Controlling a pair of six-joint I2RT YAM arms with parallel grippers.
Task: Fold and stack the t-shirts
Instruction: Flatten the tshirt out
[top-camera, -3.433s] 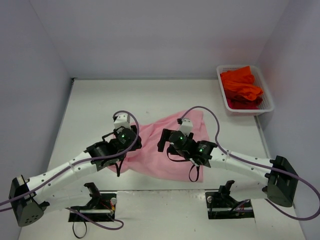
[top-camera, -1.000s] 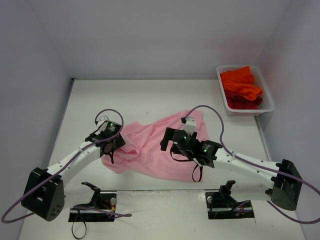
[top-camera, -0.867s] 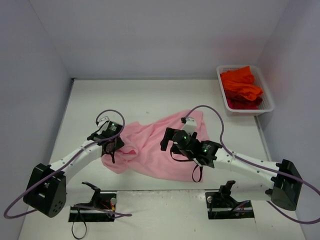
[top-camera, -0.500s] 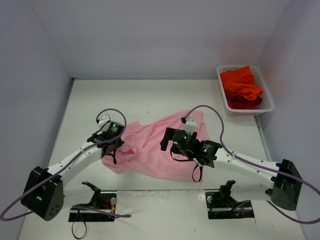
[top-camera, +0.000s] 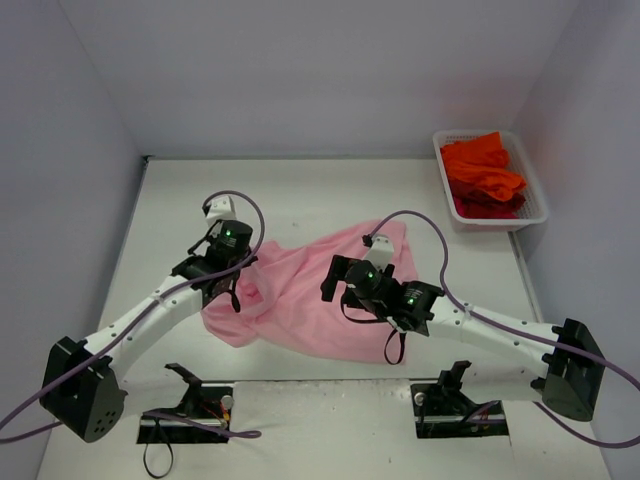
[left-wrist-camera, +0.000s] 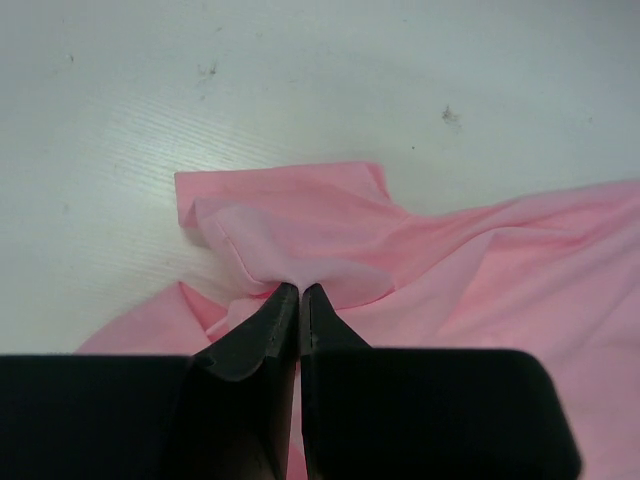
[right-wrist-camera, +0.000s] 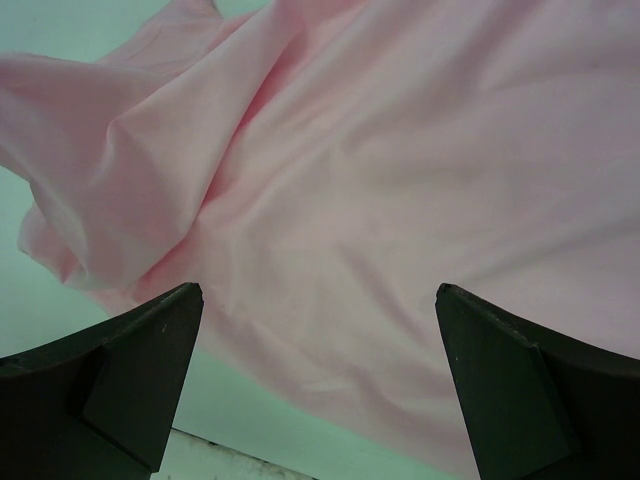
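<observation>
Spotter: From above, your pink t-shirt (top-camera: 310, 300) lies rumpled on the table (top-camera: 300, 195) between the two arms. The orange-red t-shirts (top-camera: 484, 175) sit heaped in the white basket (top-camera: 492, 223) at the far right corner, well apart from it.

Checker: And the grippers there?

Spotter: Your left gripper (top-camera: 238, 291) is at the shirt's left edge. Your right gripper (top-camera: 328, 282) hangs over its middle.

Checker: Left wrist view?

Spotter: Your fingers (left-wrist-camera: 252, 340) are pressed together on a small raised fold of pink cloth. A folded corner lies on the table just beyond.

Checker: Right wrist?

Spotter: Your fingers (right-wrist-camera: 130, 370) stand wide apart, gripping nothing, with creased pink cloth spread beneath them.
</observation>
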